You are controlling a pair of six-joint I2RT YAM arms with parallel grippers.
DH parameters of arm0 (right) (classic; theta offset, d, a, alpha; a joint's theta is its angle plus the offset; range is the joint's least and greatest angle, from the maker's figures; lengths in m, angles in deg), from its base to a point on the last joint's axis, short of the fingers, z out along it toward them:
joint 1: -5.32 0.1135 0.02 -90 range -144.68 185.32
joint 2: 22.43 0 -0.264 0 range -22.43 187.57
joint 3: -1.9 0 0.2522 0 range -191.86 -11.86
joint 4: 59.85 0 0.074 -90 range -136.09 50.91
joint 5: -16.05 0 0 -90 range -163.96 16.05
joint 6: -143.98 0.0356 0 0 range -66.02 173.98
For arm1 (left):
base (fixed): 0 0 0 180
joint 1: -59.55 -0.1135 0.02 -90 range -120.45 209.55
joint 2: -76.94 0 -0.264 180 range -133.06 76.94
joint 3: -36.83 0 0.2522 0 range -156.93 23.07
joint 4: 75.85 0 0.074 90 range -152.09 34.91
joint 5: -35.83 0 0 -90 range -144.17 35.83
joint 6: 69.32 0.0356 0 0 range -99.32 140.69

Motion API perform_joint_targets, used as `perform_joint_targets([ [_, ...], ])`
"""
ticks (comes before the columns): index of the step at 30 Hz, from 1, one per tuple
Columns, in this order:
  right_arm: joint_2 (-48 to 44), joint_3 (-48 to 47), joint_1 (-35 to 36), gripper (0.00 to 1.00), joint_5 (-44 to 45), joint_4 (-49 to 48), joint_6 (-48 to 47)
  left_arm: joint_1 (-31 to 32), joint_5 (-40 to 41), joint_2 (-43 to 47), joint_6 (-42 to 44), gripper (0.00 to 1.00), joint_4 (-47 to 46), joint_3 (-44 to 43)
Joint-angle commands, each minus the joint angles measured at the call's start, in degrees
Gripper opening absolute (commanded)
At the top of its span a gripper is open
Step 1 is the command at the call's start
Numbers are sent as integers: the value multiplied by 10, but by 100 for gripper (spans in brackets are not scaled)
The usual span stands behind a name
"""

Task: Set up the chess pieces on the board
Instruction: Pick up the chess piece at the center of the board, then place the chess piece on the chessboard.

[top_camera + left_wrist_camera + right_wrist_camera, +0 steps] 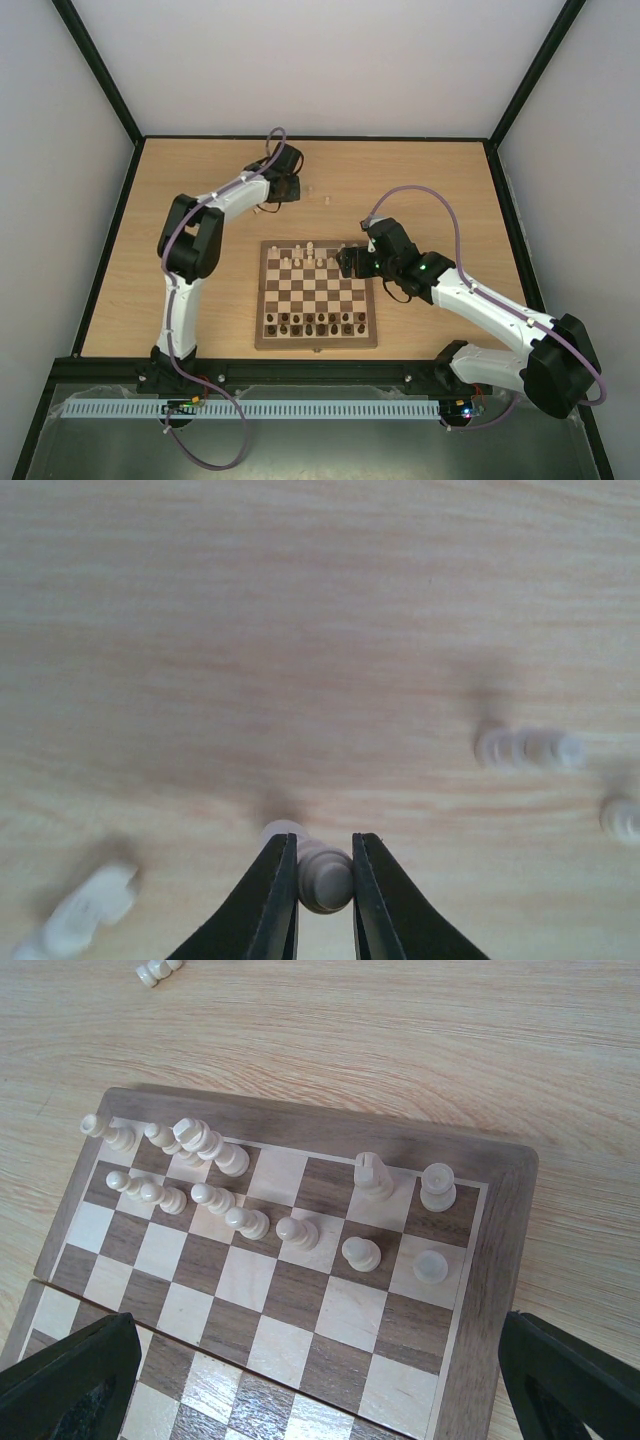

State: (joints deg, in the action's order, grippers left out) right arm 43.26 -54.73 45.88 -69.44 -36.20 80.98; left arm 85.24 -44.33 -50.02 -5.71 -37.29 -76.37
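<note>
- The left fingers (276, 905) are pinched almost shut on a pale chess piece (325, 877). It sits clamped between their tips, low over the tabletop (300, 630). Whether its base touches the wood cannot be told.
- In the top view the left arm reaches to the far side of the tabletop, past the far edge of the board (317, 340) and well apart from it.
- Three loose pale pieces lie on the bare wood near the clamped one, all blurred. One lies on its side to the right (528, 748), one is at the right edge (620, 818), and one lies at the lower left (85, 910).
- The right fingers (70, 1380) stand wide apart and hold nothing. They hang over the far right part of the board, with its squares showing in the gap between them.
- The board lies flat in the middle of the tabletop, between the two arms.
- A row of pale pawns (297, 1230) stands along the second row from the far edge.
- Behind them, the back row holds a cluster of pale figures (200, 1140) at its left end. A knight (372, 1173) and a rook (437, 1185) stand at its right end, with a gap between the two groups.
- The dark pieces (315, 322) stand along the two near rows; they are too small to tell apart.
- The loose piece (158, 970) at the lower left of the left wrist view lies on the tabletop beyond the board's far left corner, at the top edge of the right wrist view.
</note>
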Motion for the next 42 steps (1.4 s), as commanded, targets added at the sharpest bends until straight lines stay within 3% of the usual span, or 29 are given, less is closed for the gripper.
perform_joint_targets([
  [1, -7, 7, 0, 99, 0, -3, -7, 7, -21, 99, -1, 12, -6, 53],
  [12, -15, 6, 0, 99, 8, 2, -5, 47, -118, 267, -2, 14, -29, 182],
  [21, -52, 12, -1, 99, 61, 12, 9, 132, -127, 343, -23, 15, -57, 265],
  [28, -80, 16, -1, 99, 88, 16, 15, 177, -112, 339, -33, 15, -90, 289],
  [42, -70, 17, -1, 99, 78, 13, 13, 188, -106, 315, -43, 15, -176, 360],
])
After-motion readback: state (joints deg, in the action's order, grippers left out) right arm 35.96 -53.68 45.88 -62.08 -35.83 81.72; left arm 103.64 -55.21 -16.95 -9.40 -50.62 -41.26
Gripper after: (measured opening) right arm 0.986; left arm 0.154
